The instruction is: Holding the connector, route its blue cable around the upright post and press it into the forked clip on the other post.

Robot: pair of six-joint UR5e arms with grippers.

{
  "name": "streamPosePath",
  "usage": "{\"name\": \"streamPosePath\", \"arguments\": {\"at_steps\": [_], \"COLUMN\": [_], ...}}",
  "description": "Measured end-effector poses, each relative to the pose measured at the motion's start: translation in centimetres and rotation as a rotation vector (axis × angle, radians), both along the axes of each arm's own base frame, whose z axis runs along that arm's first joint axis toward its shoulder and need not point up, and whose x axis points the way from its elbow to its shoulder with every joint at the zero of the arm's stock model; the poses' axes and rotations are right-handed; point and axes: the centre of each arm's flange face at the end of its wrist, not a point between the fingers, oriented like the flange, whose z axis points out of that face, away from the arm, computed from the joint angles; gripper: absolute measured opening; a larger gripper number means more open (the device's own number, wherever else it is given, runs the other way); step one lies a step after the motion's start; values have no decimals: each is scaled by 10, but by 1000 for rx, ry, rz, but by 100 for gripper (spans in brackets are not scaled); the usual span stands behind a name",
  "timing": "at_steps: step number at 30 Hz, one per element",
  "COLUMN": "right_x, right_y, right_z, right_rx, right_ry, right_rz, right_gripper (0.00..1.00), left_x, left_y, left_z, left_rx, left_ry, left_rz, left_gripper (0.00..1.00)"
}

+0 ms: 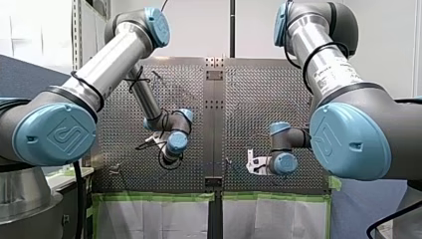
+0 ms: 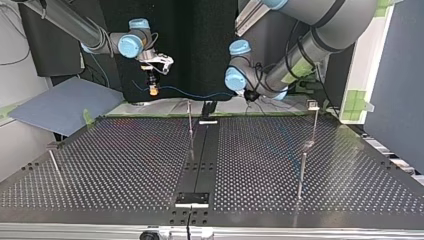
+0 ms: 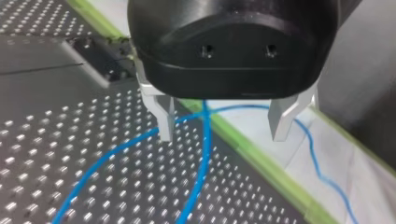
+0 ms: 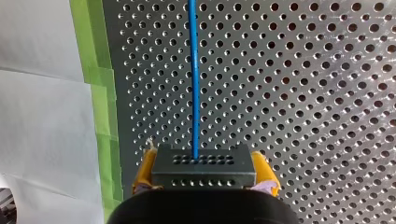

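In the right wrist view my right gripper (image 4: 203, 179) is shut on a dark grey connector block (image 4: 203, 165), yellow pads (image 4: 145, 170) pressed on both its sides. The blue cable (image 4: 193, 79) leaves the block straight ahead over the perforated table. In the top view that gripper (image 2: 153, 89) hangs at the left, and the cable (image 2: 195, 93) sags across to my left gripper (image 2: 248, 96). In the left wrist view my left gripper (image 3: 224, 123) is open, its metal fingers (image 3: 164, 116) wide apart, with the cable (image 3: 204, 140) running between them untouched. A thin upright post (image 2: 190, 122) stands mid-table; another post (image 2: 314, 117) carries a small head.
More thin posts stand at the top view's left (image 2: 55, 165) and right front (image 2: 301, 175). Green tape (image 3: 261, 161) marks the table edge by my left gripper, with white sheeting beyond. A dark centre strip (image 2: 200, 155) divides the table.
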Motion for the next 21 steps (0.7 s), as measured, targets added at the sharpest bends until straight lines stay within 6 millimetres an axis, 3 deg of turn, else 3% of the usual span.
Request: {"name": "streamPosePath", "arguments": {"at_steps": [12, 21], "right_x": [0, 0], "right_y": [0, 0], "right_z": [0, 0], "right_rx": [1, -1], "right_ry": [2, 0], "right_rz": [0, 0], "right_gripper": [0, 0], "left_x": [-3, -4], "left_y": [-19, -34], "left_z": [-46, -53], "left_rx": [-103, -215], "left_ry": [62, 57], "left_rz": [-53, -96], "left_gripper": [100, 100]}}
